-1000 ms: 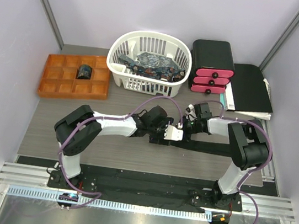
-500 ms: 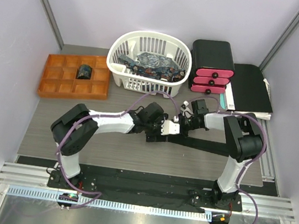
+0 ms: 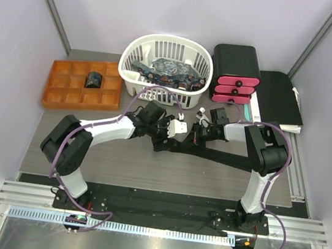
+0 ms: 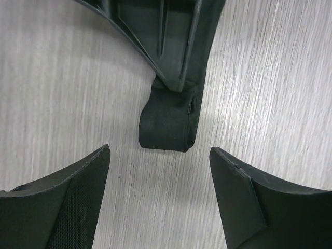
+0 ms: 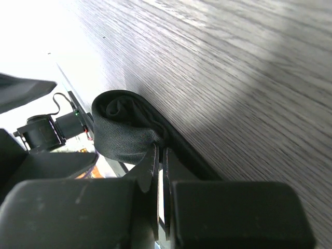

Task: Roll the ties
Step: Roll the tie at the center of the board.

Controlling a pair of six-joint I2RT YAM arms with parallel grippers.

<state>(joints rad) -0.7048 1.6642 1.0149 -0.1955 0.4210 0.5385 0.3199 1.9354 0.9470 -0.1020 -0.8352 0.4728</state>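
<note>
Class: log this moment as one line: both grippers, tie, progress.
left gripper: open, facing black tie folded end | right gripper: shut on black tie | done: one rolled tie in orange tray

- Top camera is looking steeply down over the whole table [image 3: 117,161].
- Wrist cameras are looking close-up, both sharing the folded end of the black tie [image 4: 168,122].

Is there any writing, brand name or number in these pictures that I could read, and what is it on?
No readable text anywhere.
The black box with pink drawers, white basket and orange tray carry no visible lettering.
The papers under the black folder: too small to tell.
The black tie in the wrist views is unmarked.
</note>
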